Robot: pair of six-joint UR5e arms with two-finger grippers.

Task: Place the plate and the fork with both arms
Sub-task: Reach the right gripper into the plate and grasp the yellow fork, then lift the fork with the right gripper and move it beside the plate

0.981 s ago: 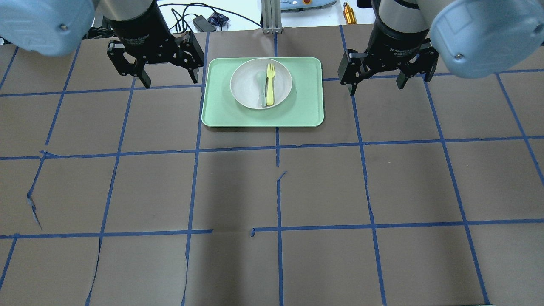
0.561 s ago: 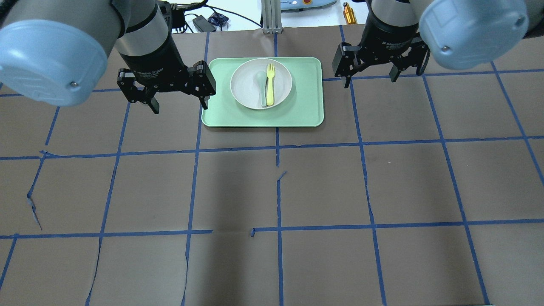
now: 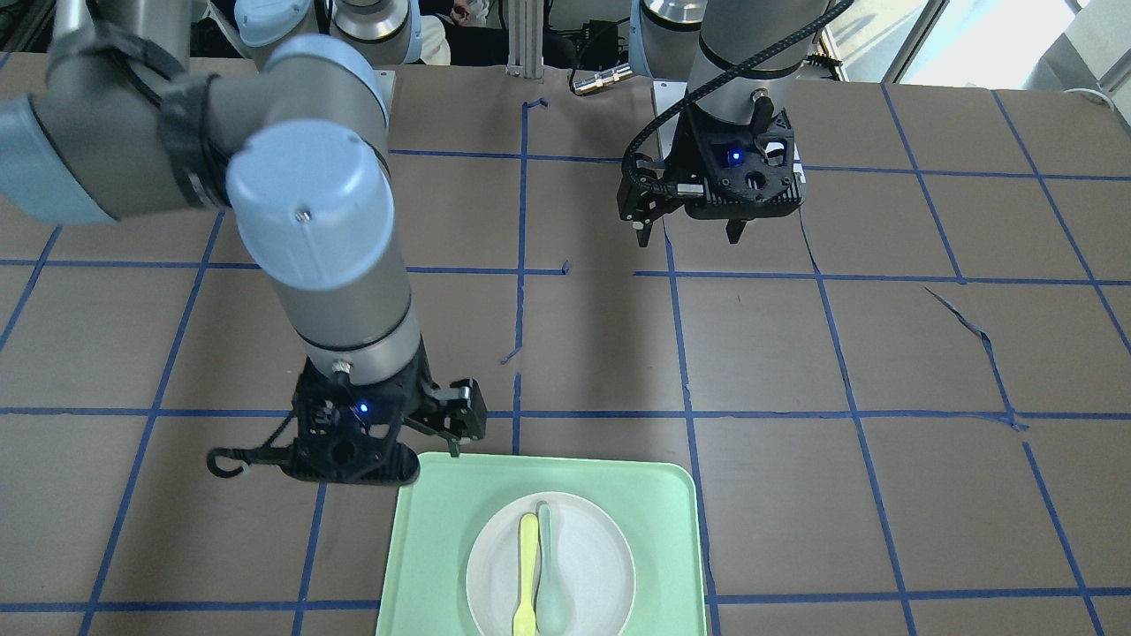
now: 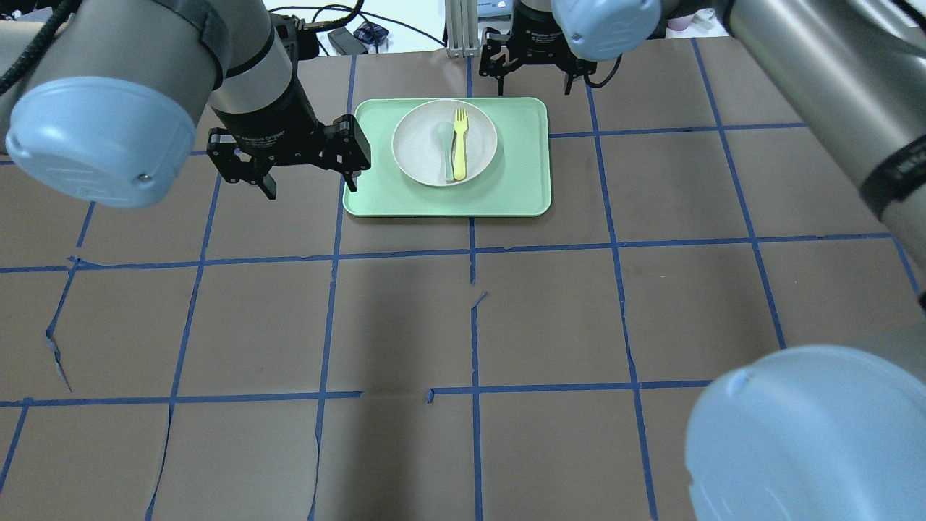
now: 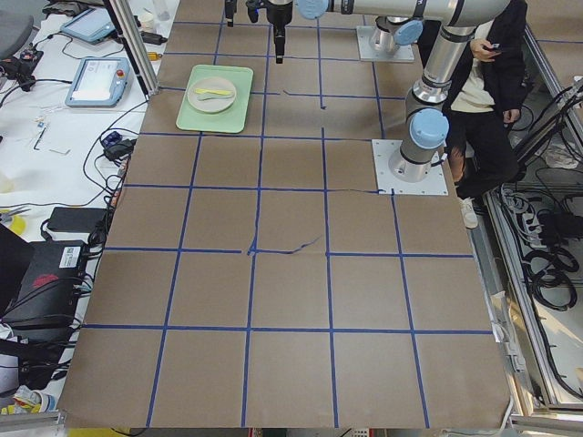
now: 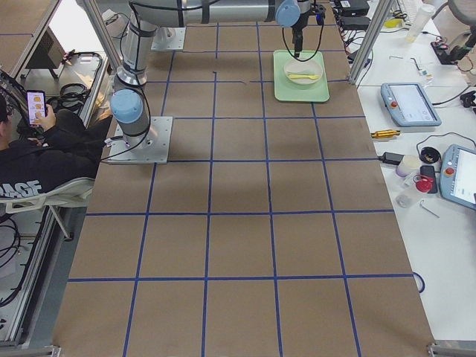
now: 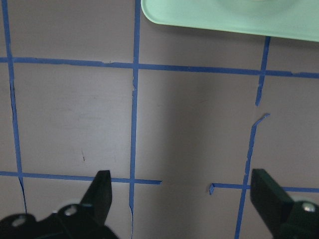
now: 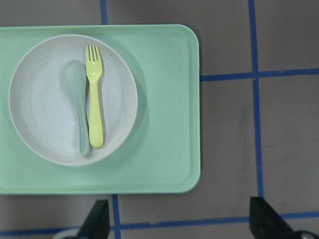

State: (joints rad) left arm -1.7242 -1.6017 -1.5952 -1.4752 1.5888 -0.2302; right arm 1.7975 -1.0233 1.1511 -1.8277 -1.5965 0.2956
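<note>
Plate point(image 3: 596, 565) and fork point(image 3: 527, 574) partly beyond front-facing view's bottom edge.

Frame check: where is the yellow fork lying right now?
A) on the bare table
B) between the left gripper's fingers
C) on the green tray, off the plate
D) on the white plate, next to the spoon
D: the right wrist view shows the fork lying on the plate, side by side with the spoon.

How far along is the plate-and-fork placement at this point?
Done: nothing; the fork lies on the plate, which sits on the tray. In hand: the right hand hovers open by the tray's robot-side edge, the left hand open short of it. Left: grasping and placing both.
</note>
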